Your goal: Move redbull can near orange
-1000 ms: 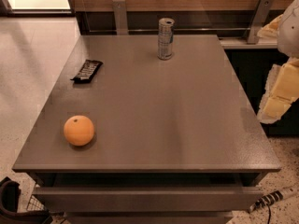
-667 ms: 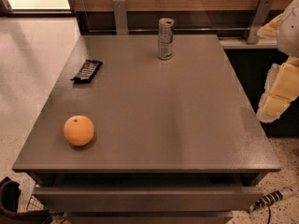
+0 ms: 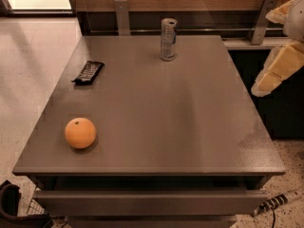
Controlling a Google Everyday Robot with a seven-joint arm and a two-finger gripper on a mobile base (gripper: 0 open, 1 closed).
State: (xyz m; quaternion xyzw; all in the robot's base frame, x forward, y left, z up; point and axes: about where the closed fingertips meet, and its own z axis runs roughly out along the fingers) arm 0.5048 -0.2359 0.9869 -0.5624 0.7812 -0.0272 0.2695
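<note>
The redbull can [image 3: 167, 39] stands upright near the far edge of the grey table [image 3: 156, 122], a little right of the middle. The orange [image 3: 80, 133] sits on the table at the front left, far from the can. My gripper [image 3: 271, 74] hangs at the right edge of the view, beyond the table's right side and above the floor. It is well to the right of the can and holds nothing that I can see.
A flat black snack bar wrapper [image 3: 88, 72] lies at the table's left side, between the can and the orange. Two metal brackets [image 3: 122, 16] stand against the wooden wall behind the table. A drawer front [image 3: 147, 201] runs under the table's front edge.
</note>
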